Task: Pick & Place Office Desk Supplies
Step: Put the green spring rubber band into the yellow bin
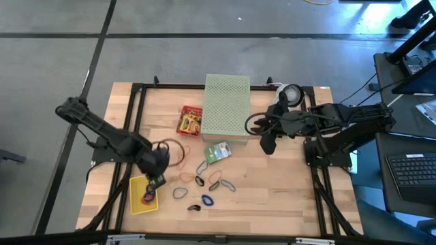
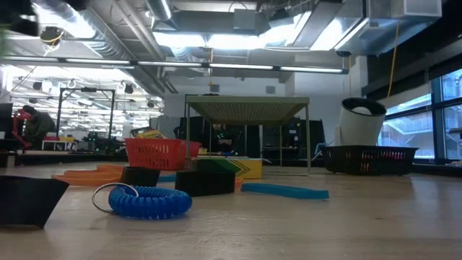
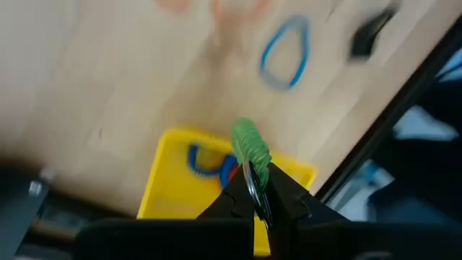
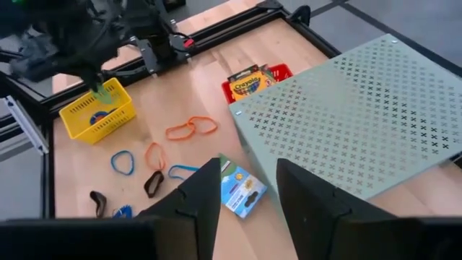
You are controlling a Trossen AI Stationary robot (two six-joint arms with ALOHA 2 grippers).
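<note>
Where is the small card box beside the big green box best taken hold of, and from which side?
From straight above, across its two long edges: the card box lies flat, and the green box crowds its far side.

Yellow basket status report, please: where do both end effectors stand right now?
Left end effector shut on green coil, over yellow basket. Right end effector open, waiting beside perforated box. Nothing in the way.

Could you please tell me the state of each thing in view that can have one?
Left tool: shut on green coil, above the yellow basket.
Right tool: open, holding nothing, above the table beside the perforated box.
Yellow basket: upright, bands already inside.
Crayon box: lying flat in its red tray.
Perforated box: upside down on the table.
</note>
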